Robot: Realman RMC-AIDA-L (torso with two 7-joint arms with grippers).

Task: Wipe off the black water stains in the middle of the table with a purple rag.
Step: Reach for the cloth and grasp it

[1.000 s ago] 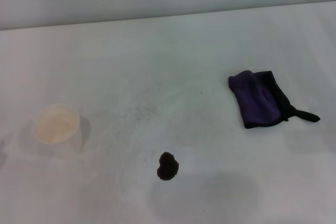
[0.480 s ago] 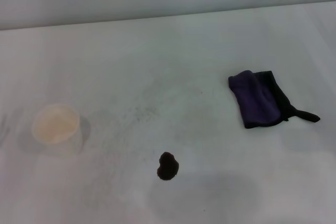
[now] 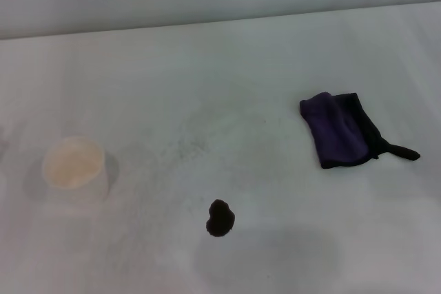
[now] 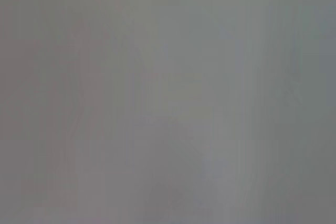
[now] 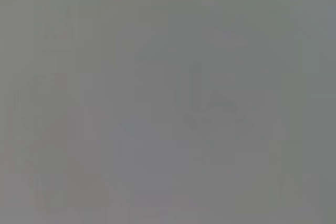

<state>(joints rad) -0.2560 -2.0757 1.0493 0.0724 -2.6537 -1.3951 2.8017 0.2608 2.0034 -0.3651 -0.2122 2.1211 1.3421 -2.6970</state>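
Purple rag, black water stains, cup

Test bench/lab: bare white table, plain wall.

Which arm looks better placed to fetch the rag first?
Probably the right. The purple rag lies on the right side of the table, right of the black water stains, while a paper cup sits on the left. Neither pincer is in view.
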